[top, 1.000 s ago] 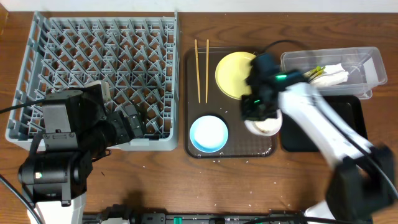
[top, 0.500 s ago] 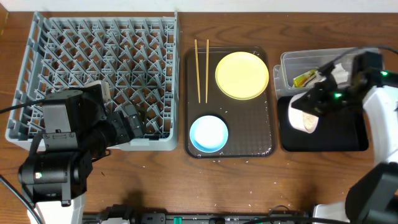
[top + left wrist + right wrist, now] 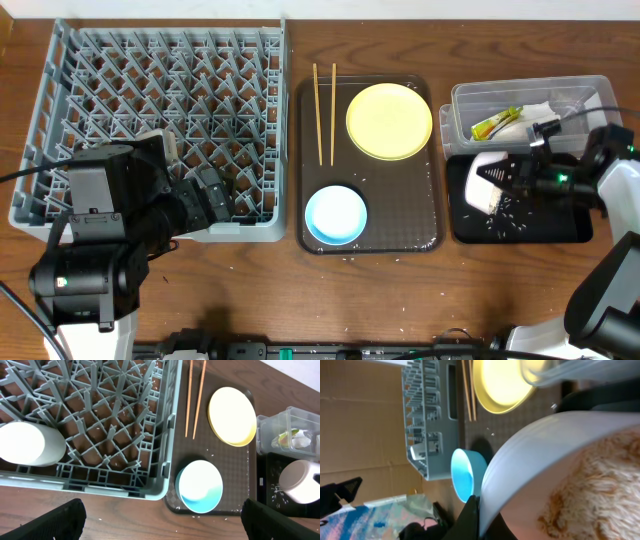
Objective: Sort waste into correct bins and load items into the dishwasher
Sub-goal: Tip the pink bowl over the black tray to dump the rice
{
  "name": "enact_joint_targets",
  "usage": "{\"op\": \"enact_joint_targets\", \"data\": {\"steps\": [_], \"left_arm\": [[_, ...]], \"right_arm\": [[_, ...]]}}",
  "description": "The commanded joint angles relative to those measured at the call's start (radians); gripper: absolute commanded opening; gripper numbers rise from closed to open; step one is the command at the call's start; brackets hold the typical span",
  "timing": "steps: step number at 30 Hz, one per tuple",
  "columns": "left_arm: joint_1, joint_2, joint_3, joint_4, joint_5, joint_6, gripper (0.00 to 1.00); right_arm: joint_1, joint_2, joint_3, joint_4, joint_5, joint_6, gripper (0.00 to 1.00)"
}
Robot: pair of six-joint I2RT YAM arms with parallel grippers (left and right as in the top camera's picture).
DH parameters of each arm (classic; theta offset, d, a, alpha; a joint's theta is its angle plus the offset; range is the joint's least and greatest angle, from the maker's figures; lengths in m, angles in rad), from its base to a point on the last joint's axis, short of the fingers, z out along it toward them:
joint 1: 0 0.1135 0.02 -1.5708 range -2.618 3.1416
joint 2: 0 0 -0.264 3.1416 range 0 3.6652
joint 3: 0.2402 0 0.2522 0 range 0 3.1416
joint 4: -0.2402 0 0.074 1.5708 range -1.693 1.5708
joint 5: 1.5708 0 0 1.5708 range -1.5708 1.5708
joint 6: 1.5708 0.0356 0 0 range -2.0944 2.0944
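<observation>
The right pincer [image 3: 505,175] is pressed tight on the rim of the white bowl [image 3: 485,184]. It holds the bowl tipped on its side over the left end of the black tray [image 3: 560,225]. Little rice scraps [image 3: 510,212] lie spread on the tray under the bowl. In the right wrist view, more rice sticks to the inside of the bowl.

Just behind the black tray sits the clear tub [image 3: 455,100]. Inside it are the green-and-yellow wrapper [image 3: 495,124] and the crumpled paper napkin [image 3: 535,112].

In the middle of the worktop [image 3: 400,300] lies the brown serving tray [image 3: 400,200]. The yellow plate [image 3: 389,120] rests at its far end. The two chopsticks [image 3: 324,112] lie side by side just left of the plate. The light-blue bowl [image 3: 335,214] sits at the near end.

The big grey dish rack [image 3: 150,90] stands on the left. A small white cup [image 3: 30,442] lies in it near the front edge. The left pincer [image 3: 215,197] hangs over the front of the rack with its fingers spread wide and nothing between them.
</observation>
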Motion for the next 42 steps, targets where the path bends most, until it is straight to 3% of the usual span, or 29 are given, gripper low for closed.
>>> {"op": "enact_joint_targets", "data": {"steps": [1, 6, 13, 15, 17, 19, 21, 23, 24, 26, 27, 29, 30, 32, 35, 37, 38, 40, 41, 42], "left_arm": [[-0.006, 0.001, 0.012, 0.0, 0.005, -0.002, 0.99], [-0.006, 0.001, 0.012, 0.0, 0.005, -0.002, 0.99], [-0.006, 0.001, 0.012, 0.0, 0.005, -0.002, 0.99], [-0.006, 0.001, 0.012, 0.0, 0.005, -0.002, 0.99], [-0.006, 0.001, 0.012, 0.0, 0.005, -0.002, 0.99], [-0.006, 0.001, 0.012, 0.0, 0.005, -0.002, 0.99], [-0.006, 0.001, 0.012, 0.0, 0.005, -0.002, 0.99], [-0.006, 0.001, 0.012, 0.0, 0.005, -0.002, 0.99], [-0.006, 0.001, 0.012, 0.0, 0.005, -0.002, 0.99], [-0.006, 0.001, 0.012, 0.0, 0.005, -0.002, 0.99], [-0.006, 0.001, 0.012, 0.0, 0.005, -0.002, 0.99], [-0.006, 0.001, 0.012, 0.0, 0.005, -0.002, 0.99], [-0.006, 0.001, 0.012, 0.0, 0.005, -0.002, 0.99], [-0.006, 0.001, 0.012, 0.0, 0.005, -0.002, 0.99], [-0.006, 0.001, 0.012, 0.0, 0.005, -0.002, 0.99], [-0.006, 0.001, 0.012, 0.0, 0.005, -0.002, 0.99], [-0.006, 0.001, 0.012, 0.0, 0.005, -0.002, 0.99], [-0.006, 0.001, 0.012, 0.0, 0.005, -0.002, 0.99], [-0.006, 0.001, 0.012, 0.0, 0.005, -0.002, 0.99], [-0.006, 0.001, 0.012, 0.0, 0.005, -0.002, 0.99]], "right_arm": [[-0.027, 0.002, -0.042, 0.039, -0.077, -0.029, 0.01], [-0.03, 0.002, -0.063, 0.069, -0.19, -0.1, 0.01], [-0.07, 0.002, -0.063, 0.107, -0.171, -0.088, 0.01], [-0.086, 0.002, -0.064, 0.119, -0.171, 0.004, 0.01], [-0.093, 0.002, -0.064, 0.098, -0.256, -0.034, 0.01], [-0.093, 0.004, -0.063, 0.134, -0.174, -0.01, 0.01], [-0.097, 0.006, -0.064, 0.151, -0.124, 0.174, 0.01], [-0.097, -0.002, -0.064, 0.142, -0.278, 0.066, 0.01], [-0.096, -0.002, -0.063, 0.161, -0.264, 0.053, 0.01], [-0.096, 0.0, -0.063, 0.21, -0.097, 0.198, 0.01], [-0.096, 0.0, -0.064, 0.201, -0.113, 0.225, 0.01], [-0.095, -0.002, -0.064, 0.183, -0.25, 0.084, 0.01], [-0.096, -0.002, -0.064, 0.201, -0.224, 0.079, 0.01], [-0.096, -0.002, -0.064, 0.214, -0.126, 0.222, 0.01], [-0.095, -0.006, -0.064, 0.216, -0.251, 0.092, 0.01], [-0.095, -0.006, -0.064, 0.249, -0.072, 0.212, 0.01], [-0.095, -0.006, -0.064, 0.223, -0.078, 0.271, 0.01], [-0.093, -0.017, -0.064, 0.173, -0.33, 0.077, 0.01], [-0.093, -0.022, -0.063, 0.176, -0.351, 0.014, 0.01], [-0.094, -0.023, -0.063, 0.224, -0.241, 0.053, 0.01]]}}
